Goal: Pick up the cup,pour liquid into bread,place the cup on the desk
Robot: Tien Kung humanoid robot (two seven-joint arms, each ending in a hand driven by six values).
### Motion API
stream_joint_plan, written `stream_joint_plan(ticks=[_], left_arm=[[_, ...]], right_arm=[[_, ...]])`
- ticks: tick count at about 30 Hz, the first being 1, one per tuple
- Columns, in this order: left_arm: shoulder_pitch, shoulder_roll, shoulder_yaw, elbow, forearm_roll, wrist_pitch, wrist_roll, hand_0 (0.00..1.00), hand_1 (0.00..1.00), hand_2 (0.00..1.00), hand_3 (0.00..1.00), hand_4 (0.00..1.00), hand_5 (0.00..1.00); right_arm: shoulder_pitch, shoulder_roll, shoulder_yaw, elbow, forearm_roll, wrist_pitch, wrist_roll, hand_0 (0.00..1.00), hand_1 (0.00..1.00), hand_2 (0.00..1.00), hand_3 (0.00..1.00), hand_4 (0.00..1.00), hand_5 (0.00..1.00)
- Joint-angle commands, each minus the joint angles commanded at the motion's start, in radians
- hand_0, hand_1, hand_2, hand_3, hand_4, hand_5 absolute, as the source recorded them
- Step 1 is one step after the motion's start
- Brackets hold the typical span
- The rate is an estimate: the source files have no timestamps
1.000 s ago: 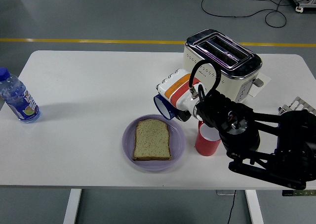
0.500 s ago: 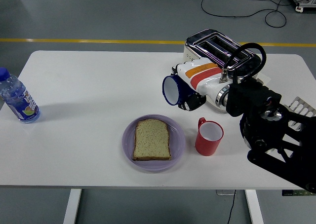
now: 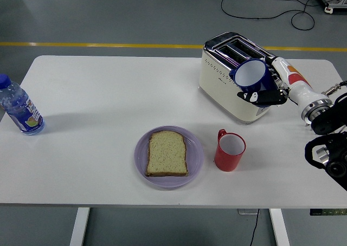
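Head view: right robot hand (image 3: pixel 265 91) grips the tilted blue cup (image 3: pixel 251 75) before the toaster (image 3: pixel 227 83).

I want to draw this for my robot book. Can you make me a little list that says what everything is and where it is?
blue cup: held up in the air by the right hand, in front of the toaster, tipped with its mouth toward the camera
toaster: cream and silver, far right part of the table
red cup: standing upright, right of the plate
bread: one slice lying flat on the purple plate
water bottle: at the left edge of the table
left hand: not seen
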Motion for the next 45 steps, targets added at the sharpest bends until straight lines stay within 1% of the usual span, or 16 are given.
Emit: stream_joint_plan(ticks=[2, 5, 7, 8, 10, 12, 15, 17, 20, 23, 25, 27, 29, 32, 36, 45], left_arm=[[-0.001, 0.000, 0.001, 0.000, 0.001, 0.000, 0.000, 0.647, 0.614, 0.608, 0.526, 0.306, 0.737], [-0.001, 0.000, -0.001, 0.000, 0.001, 0.000, 0.000, 0.647, 0.614, 0.608, 0.526, 0.306, 0.737], [-0.001, 0.000, -0.001, 0.000, 0.002, 0.000, 0.000, 0.647, 0.614, 0.608, 0.526, 0.306, 0.737], [-0.001, 0.000, -0.001, 0.000, 0.002, 0.000, 0.000, 0.647, 0.614, 0.609, 0.526, 0.305, 0.737], [-0.002, 0.000, 0.001, 0.000, 0.004, 0.000, 0.000, 0.647, 0.614, 0.609, 0.526, 0.305, 0.737], [-0.002, 0.000, 0.002, 0.000, 0.004, 0.000, 0.000, 0.647, 0.614, 0.609, 0.526, 0.305, 0.737], [-0.004, 0.001, 0.003, 0.000, 0.005, 0.000, 0.000, 0.647, 0.613, 0.609, 0.526, 0.303, 0.734], [-0.005, 0.001, 0.002, 0.000, 0.005, 0.000, 0.000, 0.647, 0.613, 0.609, 0.526, 0.303, 0.734], [-0.005, 0.001, 0.004, 0.001, 0.004, 0.000, 0.000, 0.649, 0.613, 0.609, 0.526, 0.304, 0.734], [-0.005, 0.002, 0.007, 0.001, 0.005, 0.000, 0.000, 0.649, 0.613, 0.609, 0.526, 0.304, 0.734], [-0.003, 0.001, 0.008, 0.001, 0.004, 0.000, 0.000, 0.649, 0.613, 0.609, 0.526, 0.304, 0.734], [-0.003, 0.001, 0.009, 0.001, 0.004, 0.000, 0.000, 0.648, 0.614, 0.609, 0.527, 0.303, 0.734], [-0.004, 0.001, 0.010, 0.001, 0.005, 0.000, 0.000, 0.648, 0.614, 0.609, 0.527, 0.303, 0.734], [-0.006, 0.002, 0.012, 0.001, 0.005, 0.000, 0.000, 0.649, 0.613, 0.609, 0.527, 0.303, 0.734], [-0.008, 0.003, 0.008, 0.001, 0.006, 0.000, 0.000, 0.649, 0.613, 0.609, 0.527, 0.303, 0.734], [-0.008, 0.002, 0.010, 0.001, 0.007, 0.000, 0.000, 0.650, 0.613, 0.609, 0.528, 0.305, 0.738]], right_arm=[[-0.027, -0.002, 0.024, 0.000, 0.030, -0.032, 0.029, 0.374, 0.384, 0.527, 0.538, 0.583, 0.058], [-0.074, 0.000, 0.065, 0.000, 0.062, -0.082, 0.081, 0.374, 0.384, 0.527, 0.538, 0.583, 0.058], [-0.118, 0.010, 0.106, 0.000, 0.086, -0.133, 0.143, 0.374, 0.384, 0.527, 0.538, 0.583, 0.058], [-0.125, 0.011, 0.112, 0.000, 0.090, -0.140, 0.157, 0.374, 0.384, 0.527, 0.538, 0.583, 0.058], [-0.160, 0.033, 0.147, -0.018, 0.124, -0.184, 0.228, 0.404, 0.400, 0.534, 0.542, 0.560, 0.042], [-0.170, 0.041, 0.156, -0.027, 0.134, -0.200, 0.282, 0.404, 0.400, 0.534, 0.542, 0.560, 0.042], [-0.213, 0.072, 0.179, -0.079, 0.170, -0.239, 0.385, 0.434, 0.417, 0.543, 0.545, 0.537, 0.016], [-0.243, 0.094, 0.192, -0.115, 0.176, -0.243, 0.456, 0.434, 0.417, 0.543, 0.545, 0.537, 0.016], [-0.264, 0.117, 0.201, -0.152, 0.203, -0.243, 0.534, 0.435, 0.416, 0.547, 0.545, 0.536, 0.021], [-0.299, 0.173, 0.233, -0.200, 0.201, -0.246, 0.608, 0.435, 0.416, 0.547, 0.545, 0.536, 0.021], [-0.322, 0.228, 0.262, -0.234, 0.203, -0.259, 0.666, 0.435, 0.416, 0.547, 0.545, 0.536, 0.021], [-0.330, 0.259, 0.278, -0.254, 0.200, -0.265, 0.699, 0.422, 0.430, 0.549, 0.544, 0.534, 0.023], [-0.333, 0.291, 0.291, -0.294, 0.209, -0.272, 0.760, 0.422, 0.430, 0.549, 0.544, 0.534, 0.023], [-0.332, 0.297, 0.287, -0.342, 0.229, -0.277, 0.821, 0.448, 0.434, 0.555, 0.546, 0.518, 0.002], [-0.337, 0.296, 0.273, -0.400, 0.260, -0.285, 0.885, 0.448, 0.434, 0.555, 0.546, 0.518, 0.002], [-0.355, 0.306, 0.240, -0.493, 0.325, -0.311, 0.994, 0.455, 0.442, 0.556, 0.546, 0.497, 0.002]])
